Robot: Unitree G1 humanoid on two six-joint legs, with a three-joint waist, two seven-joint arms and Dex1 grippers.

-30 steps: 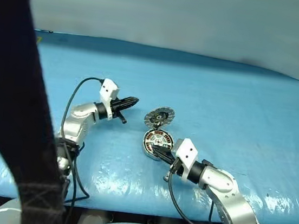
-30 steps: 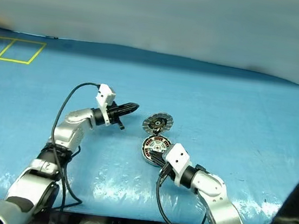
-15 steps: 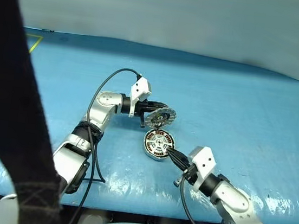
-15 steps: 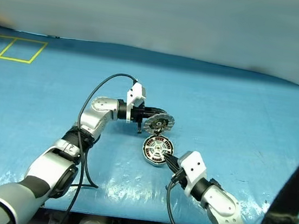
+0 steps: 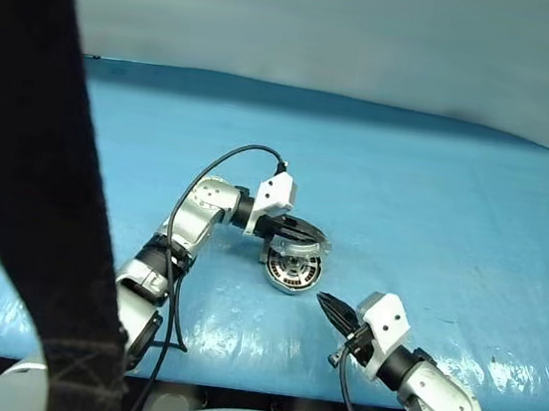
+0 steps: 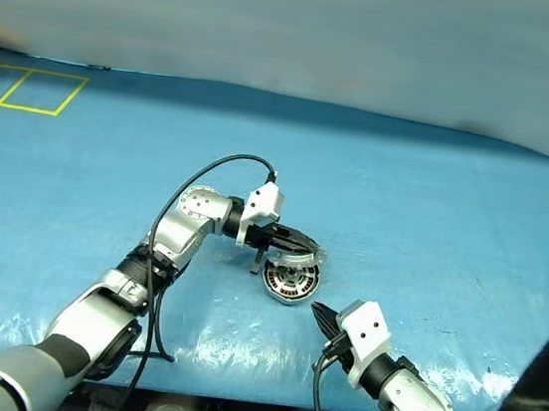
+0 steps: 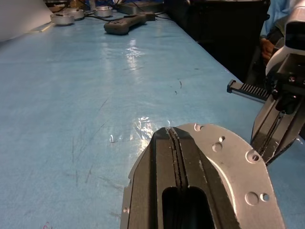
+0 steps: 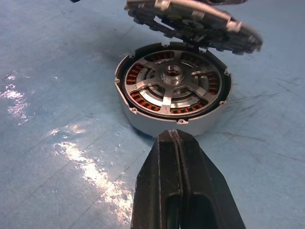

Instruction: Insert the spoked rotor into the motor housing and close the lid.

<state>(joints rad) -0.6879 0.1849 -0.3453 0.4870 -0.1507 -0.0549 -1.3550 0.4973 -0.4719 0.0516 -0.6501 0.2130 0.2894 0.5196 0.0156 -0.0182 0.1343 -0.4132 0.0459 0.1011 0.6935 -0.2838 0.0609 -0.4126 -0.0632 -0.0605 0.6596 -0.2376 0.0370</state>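
The left hand [image 6: 290, 240] has its two black fingers pressed together, and the lid [image 8: 193, 21] lies tilted across their tips, raised over the motor housing [image 8: 174, 90] with its far edge low and its near edge lifted; whether the fingers pinch it or only prop it I cannot tell. The right hand [image 6: 323, 319], fingers also together and carrying nothing, sits just on the near side of the housing, apart from it. The spoked rotor [image 8: 167, 82] already appears seated inside, its silver arms and hub level with the copper-brown windings. To close well, the left hand should probably bring the lid down flat and centred, lowering the raised edge so the notched rim meets the housing wall all round, since a tilted disc is likely to catch on one side. The right hand could steady the housing against sliding on the slick blue table [image 6: 434, 215]. The lid is pale metal, smooth on top with small holes, toothed beneath; the housing is a shallow round grey cup.
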